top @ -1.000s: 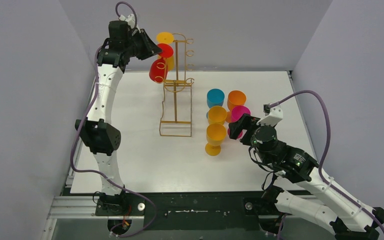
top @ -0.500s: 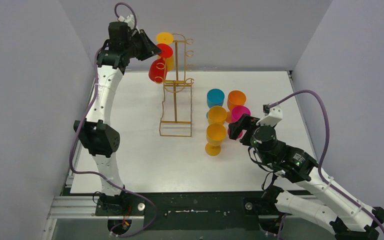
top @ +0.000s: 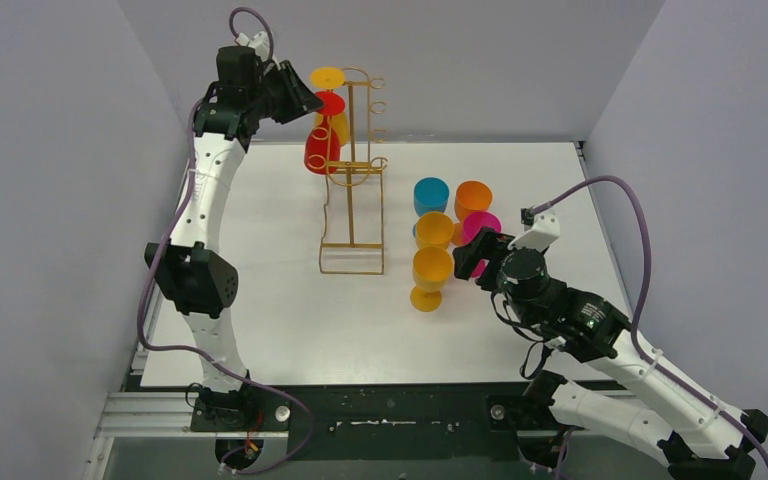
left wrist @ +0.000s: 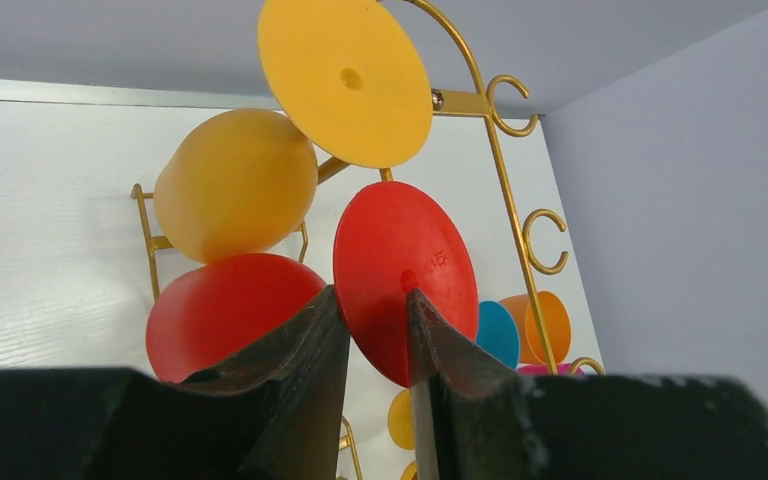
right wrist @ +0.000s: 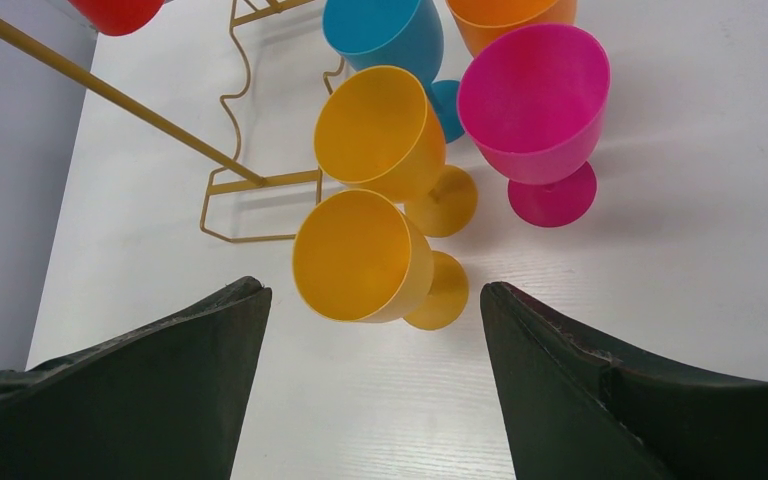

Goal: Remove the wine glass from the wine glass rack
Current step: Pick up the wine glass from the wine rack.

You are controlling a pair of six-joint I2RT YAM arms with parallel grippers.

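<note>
At red plastic wine glass (left wrist: 400,262) foot, left tool (left wrist: 372,293) slightly open for lifting off gold wire rack (left wrist: 465,102); right tool (right wrist: 372,290) apart

red glass (left wrist: 392,250) stem hidden, orange glass (right wrist: 512,18) cropped

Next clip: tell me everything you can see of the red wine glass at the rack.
The red wine glass looks like opaque, smooth plastic, with a round flat foot and a rounded bowl. It hangs upside down, tilted, at the left side of the gold rack, just below a yellow glass. The left end effector has its fingers apart at the foot's edge.
</note>
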